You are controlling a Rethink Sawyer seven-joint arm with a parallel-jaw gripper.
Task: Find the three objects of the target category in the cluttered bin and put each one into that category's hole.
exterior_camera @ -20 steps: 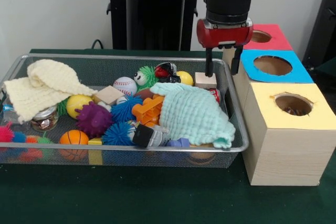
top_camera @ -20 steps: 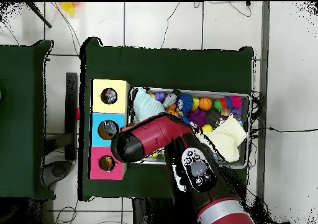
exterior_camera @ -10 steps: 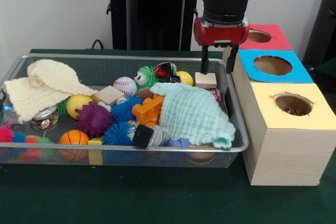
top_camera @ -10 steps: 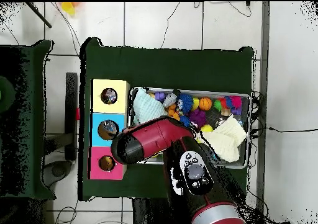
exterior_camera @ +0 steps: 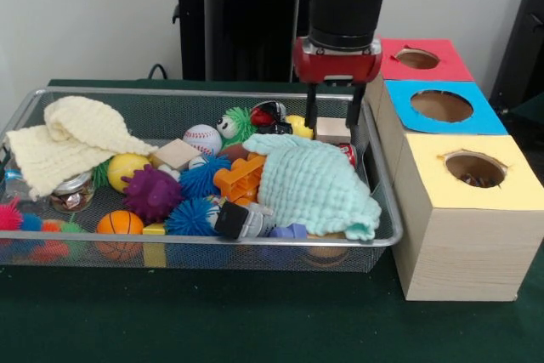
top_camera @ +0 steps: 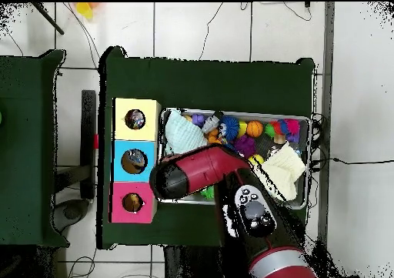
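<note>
Two black fingers (exterior_camera: 311,116) of the jaws spread wide and empty, hanging over the far right end of the silver wire-mesh bin (exterior_camera: 204,242), straddling a pale wooden block (exterior_camera: 332,129) just behind the mint waffle cloth (exterior_camera: 314,184). No printed wrappers visible among the clutter.

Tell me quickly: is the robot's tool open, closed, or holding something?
Tool: open, holding nothing, above the bin.
</note>
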